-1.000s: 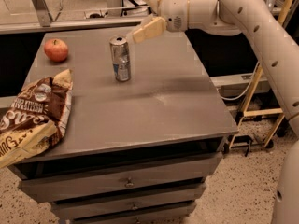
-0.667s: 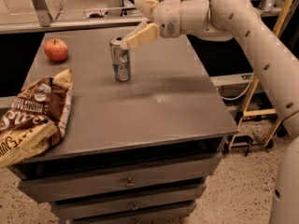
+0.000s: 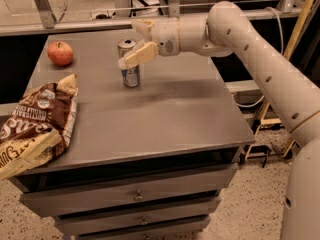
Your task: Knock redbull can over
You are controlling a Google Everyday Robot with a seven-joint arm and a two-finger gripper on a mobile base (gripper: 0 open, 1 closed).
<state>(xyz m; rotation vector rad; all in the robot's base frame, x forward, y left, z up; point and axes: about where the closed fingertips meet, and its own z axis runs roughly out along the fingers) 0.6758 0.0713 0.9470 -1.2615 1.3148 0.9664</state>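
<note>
The redbull can (image 3: 130,66) stands upright toward the far left-centre of the grey cabinet top (image 3: 170,119), in the same spot it held a second ago. What has changed is the gripper (image 3: 131,44). It has swung in from the right and dropped, so that it now sits at the can's upper half. Its near finger (image 3: 139,54) lies across the can just under the shiny rim and seems to be touching it. The jaws are spread wide and grip nothing, with the can's top showing between the two fingers.

I judge this to be the start of a grasp: contact looks made, but the can has not yet tipped. A sideways sweep to the left, applied high on the can, should topple it, whereas a low push would more likely slide it.

The arm (image 3: 250,44) reaches in from the right. Further left at the far edge sits the apple (image 3: 60,53), well apart from the can. The chip bag (image 3: 37,126) hangs over the near left edge — also out of the way.
</note>
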